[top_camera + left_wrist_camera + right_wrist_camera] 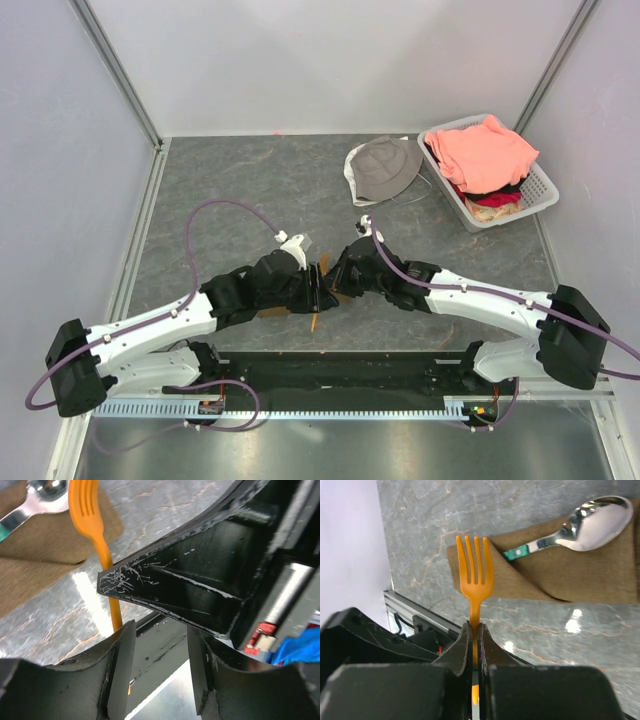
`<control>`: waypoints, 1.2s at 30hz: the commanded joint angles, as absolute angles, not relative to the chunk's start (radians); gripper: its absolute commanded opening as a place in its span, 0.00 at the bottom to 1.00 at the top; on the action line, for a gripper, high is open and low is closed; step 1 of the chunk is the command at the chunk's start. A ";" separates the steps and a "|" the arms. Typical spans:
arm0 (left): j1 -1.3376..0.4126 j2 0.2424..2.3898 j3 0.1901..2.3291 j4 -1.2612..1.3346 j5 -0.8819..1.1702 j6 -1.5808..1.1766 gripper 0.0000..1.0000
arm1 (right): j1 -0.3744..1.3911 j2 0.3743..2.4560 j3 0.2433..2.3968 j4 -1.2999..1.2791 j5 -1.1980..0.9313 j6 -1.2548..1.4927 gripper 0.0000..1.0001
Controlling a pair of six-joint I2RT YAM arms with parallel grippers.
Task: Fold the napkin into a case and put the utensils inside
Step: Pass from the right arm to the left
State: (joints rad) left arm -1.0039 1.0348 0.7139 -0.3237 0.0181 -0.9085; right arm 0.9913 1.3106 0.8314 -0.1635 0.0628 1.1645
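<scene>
**Napkin case [580, 575] holds the spoon; the fork goes in next**

Folded into a flat brown packet, it lies on the grey table [420, 520] in the upper right of the right wrist view. A diagonal flap crosses its left end. The spoon [597, 527] rests on it with the bowl toward the upper right corner and the green handle end meeting the flap's edge. Whether the handle runs beneath the flap I cannot tell.

The orange fork [475, 570] stands mid-frame, its tines overlapping the packet's left corner. Its shaft is clamped between the fingers of the right gripper [474, 630]. The left gripper [160, 675], at the bottom of its own view, is spread with nothing between its fingers.

The folding looks done, so the step in hand is probably seating the second utensil. The next move likely calls for steering the fork under the flap beside the spoon without dragging the cloth. The free left gripper could pin the packet.
</scene>
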 commanded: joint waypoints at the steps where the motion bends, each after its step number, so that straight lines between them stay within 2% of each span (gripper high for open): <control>1: -0.997 1.002 0.712 -0.431 -0.087 -0.985 0.53 | 1.019 1.338 0.900 -0.091 0.028 1.221 0.00; 13: -0.996 0.700 0.650 -0.548 -0.166 -1.012 0.52 | 1.026 1.341 0.891 -0.112 0.041 1.186 0.00; 18: -0.994 0.736 0.626 -0.575 -0.147 -1.037 0.54 | 1.028 1.350 0.913 -0.094 0.002 1.187 0.00; 25: -0.992 0.834 0.604 -0.471 -0.052 -1.020 0.53 | 1.035 1.351 0.914 -0.077 -0.023 1.196 0.00; 26: -0.991 0.839 0.606 -0.463 -0.049 -1.016 0.50 | 1.034 1.353 0.914 -0.075 -0.026 1.197 0.00; 28: -0.988 0.839 0.612 -0.475 -0.058 -1.014 0.34 | 1.032 1.348 0.914 -0.075 -0.029 1.195 0.00; 33: -0.954 0.834 0.617 -0.509 -0.026 -0.980 0.06 | 1.034 1.333 0.900 -0.074 -0.031 1.183 0.00; 36: -0.943 0.821 0.615 -0.518 -0.009 -0.971 0.02 | 1.034 1.330 0.891 -0.074 -0.023 1.175 0.00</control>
